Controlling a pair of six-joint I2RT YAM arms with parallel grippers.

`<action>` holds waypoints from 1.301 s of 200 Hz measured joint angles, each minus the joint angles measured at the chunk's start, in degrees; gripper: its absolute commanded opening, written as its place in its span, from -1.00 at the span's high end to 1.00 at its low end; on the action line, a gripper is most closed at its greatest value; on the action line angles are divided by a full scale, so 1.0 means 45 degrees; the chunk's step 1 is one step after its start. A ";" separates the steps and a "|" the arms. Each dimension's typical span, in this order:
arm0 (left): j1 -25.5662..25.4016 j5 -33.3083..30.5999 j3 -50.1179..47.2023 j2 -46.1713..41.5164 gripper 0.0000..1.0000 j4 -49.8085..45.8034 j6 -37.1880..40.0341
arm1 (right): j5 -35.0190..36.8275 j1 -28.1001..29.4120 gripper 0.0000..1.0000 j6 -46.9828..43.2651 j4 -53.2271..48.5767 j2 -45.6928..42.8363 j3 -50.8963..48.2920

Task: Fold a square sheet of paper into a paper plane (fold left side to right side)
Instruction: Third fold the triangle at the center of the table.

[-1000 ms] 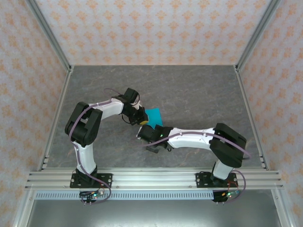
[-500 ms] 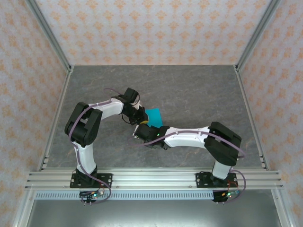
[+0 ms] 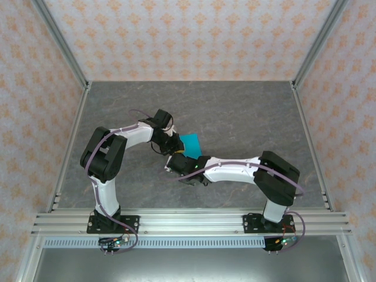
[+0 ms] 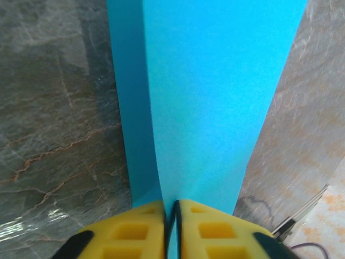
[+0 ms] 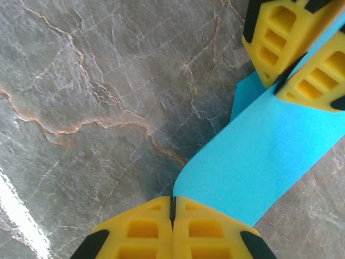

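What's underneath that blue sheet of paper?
Grey marbled table shows around the square sheet of paper, which is folded over itself at one edge. Anything directly under it is covered.

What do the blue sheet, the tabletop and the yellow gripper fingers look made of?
The square sheet of paper: thin matte paper; it bends without cracking. The tabletop: veined grey stone look with glossy glare, possibly laminate. The right gripper's fingers: yellow, likely moulded plastic, with recessed pockets.

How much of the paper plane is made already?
Only a start. The blue paper looks doubled over, with a second layer peeking out along one side. Right now the left fingers and right fingers both pinch its edges. To do: no pointed nose or wings yet.
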 measured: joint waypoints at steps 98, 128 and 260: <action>0.1025 0.0121 0.0602 -0.1409 0.34 -0.1171 0.1200 | -0.2205 -0.1064 1.00 0.0296 -0.0826 -0.0068 0.0408; 0.0714 0.0617 0.2045 -0.0321 0.44 -0.1268 0.1287 | -0.2608 -0.1175 1.00 0.0471 -0.0889 -0.0068 0.0597; -0.0316 0.0826 0.4901 0.3813 0.59 -0.2059 0.2467 | -0.4595 -0.2346 1.00 0.1258 -0.1054 -0.0068 0.0733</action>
